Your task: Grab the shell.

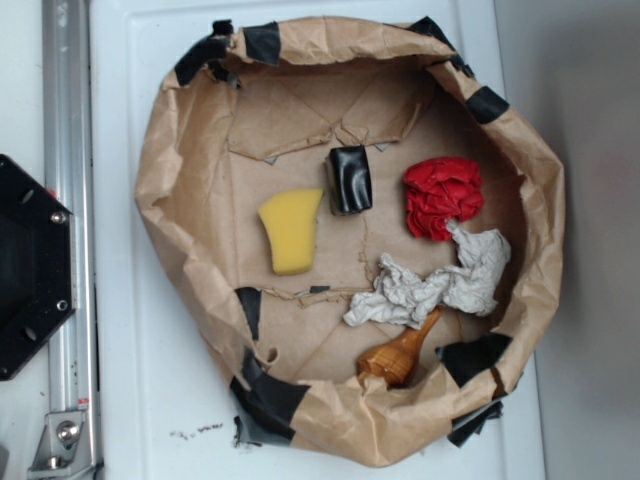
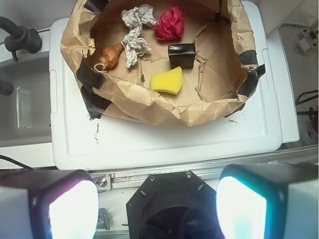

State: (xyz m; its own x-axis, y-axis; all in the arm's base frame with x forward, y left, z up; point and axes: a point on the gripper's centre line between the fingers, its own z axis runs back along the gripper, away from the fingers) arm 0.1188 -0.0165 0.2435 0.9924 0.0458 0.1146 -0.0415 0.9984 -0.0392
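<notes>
Shell [image 1: 398, 355] lies at the rim of the brown paper nest [image 1: 180, 160], bulbous ridged body down against the paper wall, thin point angled up toward and tucked under the grey-white paper wad [image 1: 430, 285]. Tip touching or just under the wad; can't tell which from ext view. In wrist view the shell [image 2: 108, 56] sits at far left of the nest, wad [image 2: 134, 42] just beside it.

Other contents: yellow sponge [image 1: 291, 230] mid-nest, black block [image 1: 350, 178] just beside it, red crumpled paper [image 1: 441, 195] near the wad. All well apart from the shell except the wad. Black tape patch [image 1: 475, 357] on the nest wall close by the shell's body.

Gripper [image 2: 158, 204]: only in wrist view, the two fingers at bottom corners, pads [image 2: 72, 209] glowing w/ glare. Jaws spread wide, nothing between them. Arm base [image 1: 30, 265] at the side in ext view, no arm over the nest.

Progress: nil as far as visible. Gripper is well back from the nest, over the base/rail, shell untouched. Everything left: travel across to the shell's side of the nest, line up, descend, close, lift.

Judgement: approach is awkward. Shell hugs the paper wall and the wad overlaps its point, so fat body looks like the better grab spot. Risk of catching wad or nest wall w/ one finger. Glossy surface may slip.
</notes>
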